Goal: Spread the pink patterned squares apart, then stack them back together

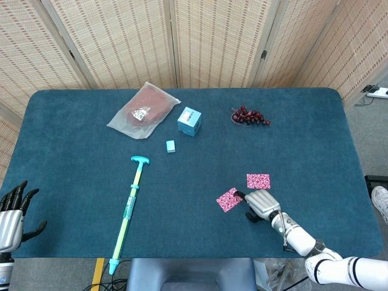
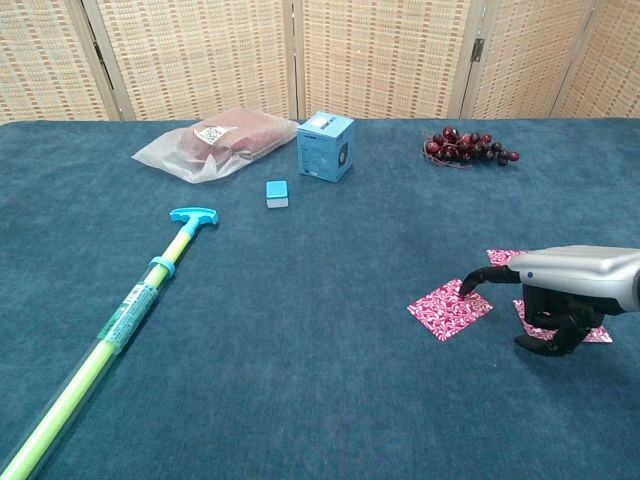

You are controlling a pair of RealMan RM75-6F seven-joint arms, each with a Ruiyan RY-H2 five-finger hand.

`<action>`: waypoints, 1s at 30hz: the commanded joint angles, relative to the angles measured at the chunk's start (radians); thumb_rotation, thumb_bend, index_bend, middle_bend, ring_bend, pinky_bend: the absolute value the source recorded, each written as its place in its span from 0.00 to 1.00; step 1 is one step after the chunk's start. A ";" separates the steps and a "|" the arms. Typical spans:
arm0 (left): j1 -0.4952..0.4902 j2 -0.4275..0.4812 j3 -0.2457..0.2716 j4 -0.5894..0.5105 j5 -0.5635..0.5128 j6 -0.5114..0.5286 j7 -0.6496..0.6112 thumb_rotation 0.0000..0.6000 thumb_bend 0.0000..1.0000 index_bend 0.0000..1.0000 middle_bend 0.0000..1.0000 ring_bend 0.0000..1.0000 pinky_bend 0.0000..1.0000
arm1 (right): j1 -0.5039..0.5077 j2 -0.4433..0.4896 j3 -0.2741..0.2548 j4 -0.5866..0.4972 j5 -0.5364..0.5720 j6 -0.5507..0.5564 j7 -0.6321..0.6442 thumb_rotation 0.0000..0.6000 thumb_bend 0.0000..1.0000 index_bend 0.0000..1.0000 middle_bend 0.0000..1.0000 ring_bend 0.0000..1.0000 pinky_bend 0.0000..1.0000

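Note:
One pink patterned square [image 1: 228, 199] [image 2: 450, 309] lies left of my right hand [image 1: 259, 204] [image 2: 565, 290], and an outstretched fingertip [image 2: 470, 288] presses on its far corner. The hand's other fingers are curled under the palm. A second square [image 1: 258, 180] [image 2: 503, 257] lies flat just beyond the hand. In the chest view a third square [image 2: 598, 334] peeks out from beneath the hand; the head view hides it. My left hand [image 1: 12, 212] hovers off the table's near left corner with its fingers spread and nothing in them.
A long green and teal stick [image 1: 128, 209] [image 2: 120, 320] lies left of centre. Further back are a plastic bag with red contents [image 1: 142, 108], a blue box [image 1: 190, 120], a small blue block [image 1: 171, 146] and dark grapes [image 1: 249, 116].

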 commanded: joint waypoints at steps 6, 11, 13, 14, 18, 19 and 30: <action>0.004 0.002 0.001 -0.001 -0.001 0.003 -0.003 1.00 0.26 0.19 0.05 0.05 0.13 | -0.036 0.037 -0.018 -0.029 -0.033 0.074 0.003 1.00 0.44 0.12 0.98 1.00 1.00; 0.004 0.000 0.003 -0.001 0.004 0.002 -0.005 1.00 0.26 0.19 0.05 0.05 0.13 | -0.073 0.045 -0.019 -0.020 -0.027 0.141 -0.003 1.00 0.32 0.14 0.98 1.00 1.00; 0.003 -0.001 0.002 -0.001 0.005 0.002 -0.006 1.00 0.26 0.19 0.05 0.05 0.13 | -0.083 0.047 -0.019 -0.019 -0.018 0.156 -0.007 1.00 0.27 0.14 0.98 1.00 1.00; 0.003 -0.001 0.003 -0.001 0.007 0.003 -0.007 1.00 0.26 0.19 0.05 0.05 0.13 | -0.090 0.046 -0.015 -0.015 -0.011 0.169 -0.006 1.00 0.26 0.14 0.98 1.00 1.00; 0.002 -0.001 0.004 -0.002 0.011 0.003 -0.007 1.00 0.26 0.19 0.05 0.05 0.13 | -0.097 0.037 0.009 0.017 0.020 0.183 0.005 1.00 0.26 0.16 0.98 1.00 1.00; 0.002 -0.001 0.004 -0.002 0.013 0.004 -0.007 1.00 0.26 0.19 0.05 0.05 0.13 | -0.093 0.035 0.018 0.028 0.029 0.180 0.007 1.00 0.27 0.16 0.98 1.00 1.00; 0.009 0.002 0.006 -0.008 0.011 0.009 -0.004 1.00 0.26 0.19 0.05 0.05 0.13 | -0.029 -0.020 0.082 0.153 0.106 0.095 0.007 1.00 0.35 0.19 0.98 1.00 1.00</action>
